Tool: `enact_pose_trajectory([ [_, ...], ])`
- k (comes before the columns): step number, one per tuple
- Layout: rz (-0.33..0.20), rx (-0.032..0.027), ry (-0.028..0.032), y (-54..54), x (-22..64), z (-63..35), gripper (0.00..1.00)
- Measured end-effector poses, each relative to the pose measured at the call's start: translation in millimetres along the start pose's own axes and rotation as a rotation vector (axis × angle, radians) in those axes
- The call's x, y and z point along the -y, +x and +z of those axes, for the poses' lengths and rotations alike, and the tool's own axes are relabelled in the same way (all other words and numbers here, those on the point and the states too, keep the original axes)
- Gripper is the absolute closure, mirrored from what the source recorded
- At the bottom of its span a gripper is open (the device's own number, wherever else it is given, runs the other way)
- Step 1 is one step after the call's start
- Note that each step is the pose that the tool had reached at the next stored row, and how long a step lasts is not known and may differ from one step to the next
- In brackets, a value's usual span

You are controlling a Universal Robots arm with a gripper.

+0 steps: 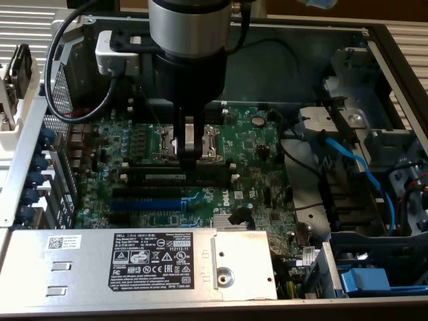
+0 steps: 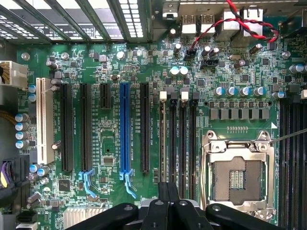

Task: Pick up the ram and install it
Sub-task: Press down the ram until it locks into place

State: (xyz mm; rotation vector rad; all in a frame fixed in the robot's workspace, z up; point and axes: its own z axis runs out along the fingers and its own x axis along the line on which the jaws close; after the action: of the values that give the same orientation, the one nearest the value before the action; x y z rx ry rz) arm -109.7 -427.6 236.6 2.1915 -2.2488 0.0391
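Pincer is down over the memory slots in the middle of the green board, just beside the empty processor socket. Its fingers stand narrow, close together, on the line of the slots. My read: they're either pressing the ram home or resting on its top edge, and I can't tell which. A long dark strip with a pale label lies along one black slot right under the fingertips, so the ram looks at least lined up with that slot. Whether it's fully seated, can't tell. The white end clips at the far end of the slots look upright.

The carrying surface is an open computer case, lid off. The power supply sits along the near edge, a blue cable runs across the exterior view's right side, and the blue slot stands among the black card slots. Pale slatted surface beyond the case. Nothing more of the room shows, bar a brown surface and something blue at the exterior view's top edge.
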Motion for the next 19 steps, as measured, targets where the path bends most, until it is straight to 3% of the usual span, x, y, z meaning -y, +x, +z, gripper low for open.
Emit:
enact_pose_trajectory([
  [19,0.000,0.0015,0.0063,-0.7,-1.5,2.4,0.90],
])
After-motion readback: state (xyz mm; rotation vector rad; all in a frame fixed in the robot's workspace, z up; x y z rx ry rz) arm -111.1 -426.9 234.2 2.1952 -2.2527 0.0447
